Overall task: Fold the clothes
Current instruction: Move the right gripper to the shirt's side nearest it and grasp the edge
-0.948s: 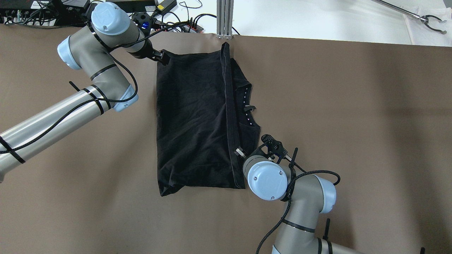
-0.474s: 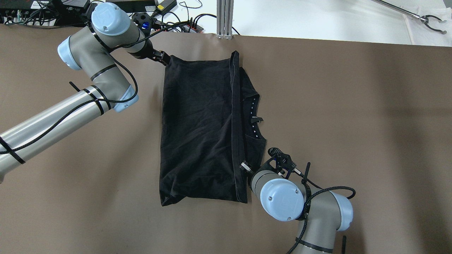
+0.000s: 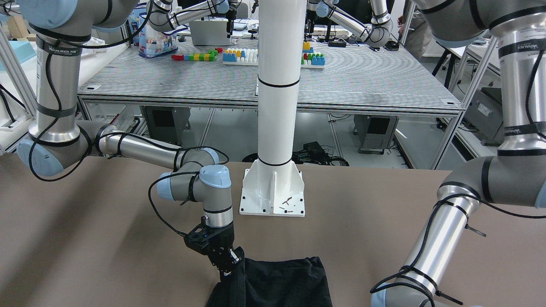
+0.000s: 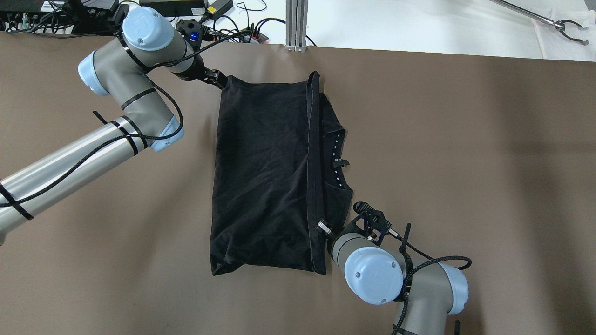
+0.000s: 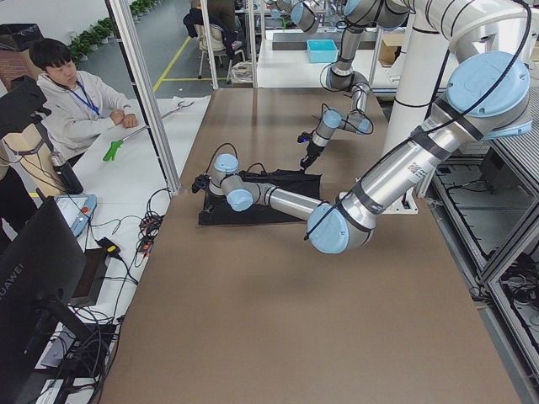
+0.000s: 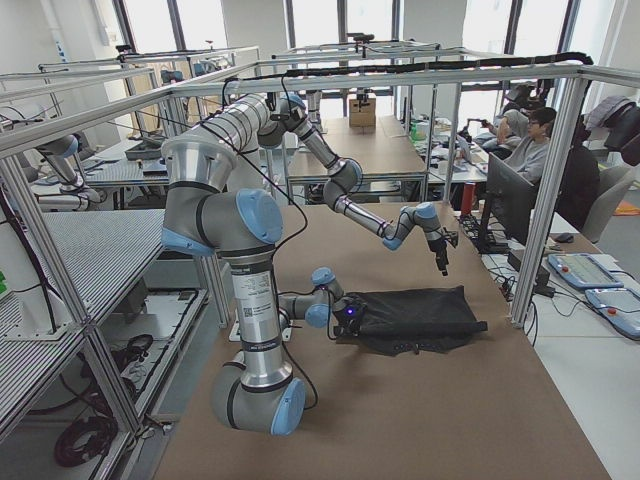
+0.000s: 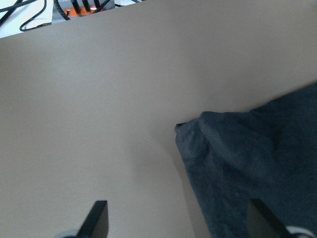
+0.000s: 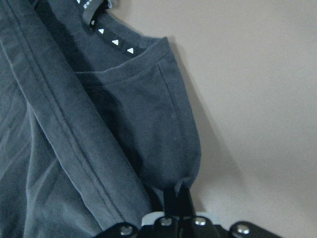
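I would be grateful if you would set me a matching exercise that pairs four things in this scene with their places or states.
Things:
1. left gripper
2. right gripper
3. black garment
4. white base plate

Places or states:
A. lies folded over on the brown table
B. shut on a fabric edge
C. sits near the table's robot-side edge, carrying the pole
D. open, beside the garment's corner

Pairs: 1-D, 2-B, 3-A, 4-C.
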Robot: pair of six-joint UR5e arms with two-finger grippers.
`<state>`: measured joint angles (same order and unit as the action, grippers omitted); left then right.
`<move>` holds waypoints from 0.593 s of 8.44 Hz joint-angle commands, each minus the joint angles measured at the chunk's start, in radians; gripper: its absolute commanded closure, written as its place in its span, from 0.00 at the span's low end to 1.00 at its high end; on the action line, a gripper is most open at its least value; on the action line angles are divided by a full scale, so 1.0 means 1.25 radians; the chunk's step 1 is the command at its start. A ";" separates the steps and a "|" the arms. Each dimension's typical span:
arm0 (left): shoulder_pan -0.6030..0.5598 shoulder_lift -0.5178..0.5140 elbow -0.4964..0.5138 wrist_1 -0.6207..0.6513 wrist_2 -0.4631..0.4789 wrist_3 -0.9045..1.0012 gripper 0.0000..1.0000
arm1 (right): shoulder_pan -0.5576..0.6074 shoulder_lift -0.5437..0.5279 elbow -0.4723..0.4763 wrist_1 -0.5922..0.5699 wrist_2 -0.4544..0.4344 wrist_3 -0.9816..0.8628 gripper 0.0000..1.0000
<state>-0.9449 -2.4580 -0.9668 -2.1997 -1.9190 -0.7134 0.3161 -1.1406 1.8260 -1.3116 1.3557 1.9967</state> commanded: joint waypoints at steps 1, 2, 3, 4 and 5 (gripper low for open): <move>0.001 0.004 -0.002 0.000 0.000 -0.005 0.00 | -0.006 0.001 0.000 -0.002 -0.039 -0.106 0.06; 0.007 0.007 -0.013 0.001 0.001 -0.022 0.00 | 0.000 0.004 0.000 -0.002 -0.039 -0.116 0.06; 0.011 0.008 -0.013 0.001 0.001 -0.024 0.00 | 0.005 0.008 0.000 -0.002 -0.041 -0.167 0.06; 0.012 0.007 -0.013 0.000 0.001 -0.024 0.00 | 0.018 0.019 -0.003 -0.006 -0.041 -0.200 0.06; 0.012 0.005 -0.013 0.000 0.000 -0.026 0.00 | 0.029 0.042 -0.005 -0.040 -0.041 -0.223 0.06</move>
<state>-0.9323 -2.4501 -0.9819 -2.1990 -1.9177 -0.7411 0.3286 -1.1245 1.8238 -1.3184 1.3054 1.7849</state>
